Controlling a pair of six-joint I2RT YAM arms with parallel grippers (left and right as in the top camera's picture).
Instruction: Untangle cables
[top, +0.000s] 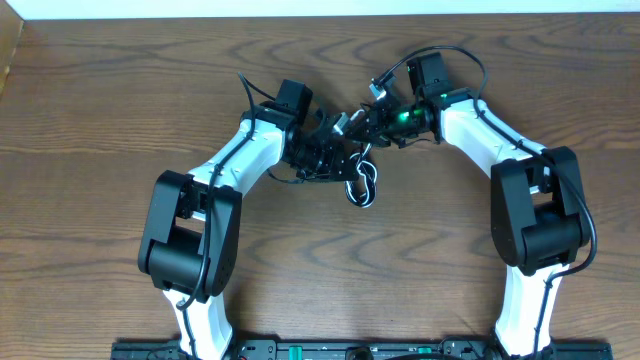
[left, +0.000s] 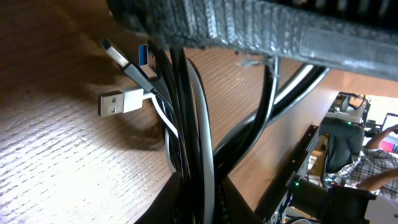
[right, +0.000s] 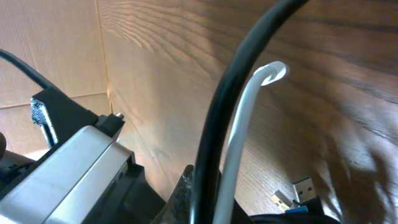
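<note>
A tangle of thin black and white cables (top: 361, 186) lies at the table's middle, a looped part hanging toward the front. My left gripper (top: 335, 158) is shut on a bundle of black cables and one white cable (left: 198, 155); a white USB plug (left: 118, 102) and two dark plugs (left: 144, 62) stick out beside it. My right gripper (top: 372, 120) is shut on a black cable (right: 214, 134) and a white cable (right: 241, 127); USB plugs (right: 297, 190) hang above the wood beyond. The two grippers are close together over the tangle.
The wooden table (top: 100, 110) spreads all round. A cardboard wall (right: 50, 43) stands at the table's left side. Thick black arm cords (top: 455, 55) loop by the right wrist. The arm bases sit at the front edge (top: 350, 350).
</note>
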